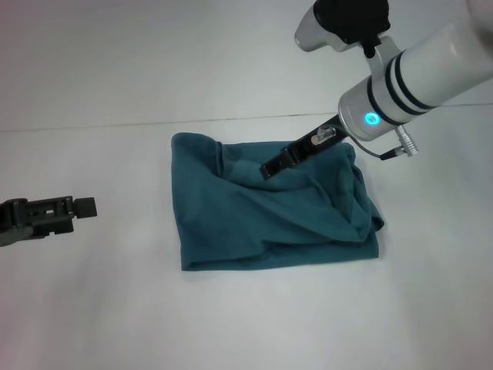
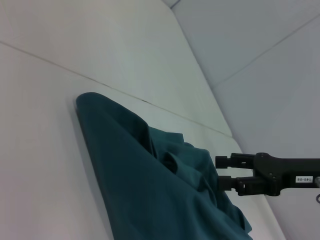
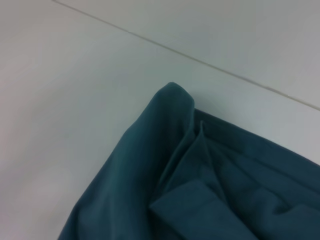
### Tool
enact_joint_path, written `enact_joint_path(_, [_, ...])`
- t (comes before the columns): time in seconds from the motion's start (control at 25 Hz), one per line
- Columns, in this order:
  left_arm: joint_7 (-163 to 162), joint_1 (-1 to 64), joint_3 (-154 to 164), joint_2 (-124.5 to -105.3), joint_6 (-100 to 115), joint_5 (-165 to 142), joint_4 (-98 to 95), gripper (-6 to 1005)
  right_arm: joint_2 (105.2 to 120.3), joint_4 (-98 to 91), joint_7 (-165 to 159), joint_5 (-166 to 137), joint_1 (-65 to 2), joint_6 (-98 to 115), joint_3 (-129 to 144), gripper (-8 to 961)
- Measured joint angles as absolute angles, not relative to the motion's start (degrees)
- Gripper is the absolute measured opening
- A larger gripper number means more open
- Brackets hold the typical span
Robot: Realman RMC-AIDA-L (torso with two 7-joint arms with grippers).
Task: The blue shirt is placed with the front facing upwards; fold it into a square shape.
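- In the middle of the white table [image 1: 92, 308], the blue shirt [image 1: 269, 220] is lying as a rumpled, roughly rectangular bundle, its near and left edges fairly straight and its right side bunching into loose folds.
- No print or collar is showing on the shirt; only plain teal cloth is facing up.
- Over the far right part of the shirt, the right gripper [image 1: 271, 167] is reaching in from the upper right, its dark fingers pointing toward the bundle's middle and hovering a little above the cloth.
- In the left wrist view that same gripper [image 2: 219, 172] is showing its two fingers apart with a gap between them, apparently holding nothing.
- At the left edge of the head view, the left gripper [image 1: 83, 206] is held up over bare table, well apart from the shirt; I cannot tell how its fingers are standing.
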State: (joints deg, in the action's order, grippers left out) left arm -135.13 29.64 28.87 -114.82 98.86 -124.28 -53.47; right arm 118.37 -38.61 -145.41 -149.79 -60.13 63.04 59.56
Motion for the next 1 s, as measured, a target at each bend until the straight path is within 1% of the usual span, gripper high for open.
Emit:
enact_joint_path(0.4, [-135.19,29.74,28.07,-115.50,98.45,-124.18,-53.24,886,118.57,-38.62,-155.03,-158.69,-59.39,58.34,59.59,846])
enact_joint_path(0.76, [-135.51,29.97,28.08,-115.66,97.49,-124.11,-53.17,885,116.90,-38.74,-161.50,-158.81,-58.35,57.65,59.33,844])
enact_joint_path(1.0, [-135.66,29.97,28.03,-115.82,96.98,-124.09,-53.17,886,116.51,-38.16,-162.10,-158.83,-57.89,57.56,59.32,842])
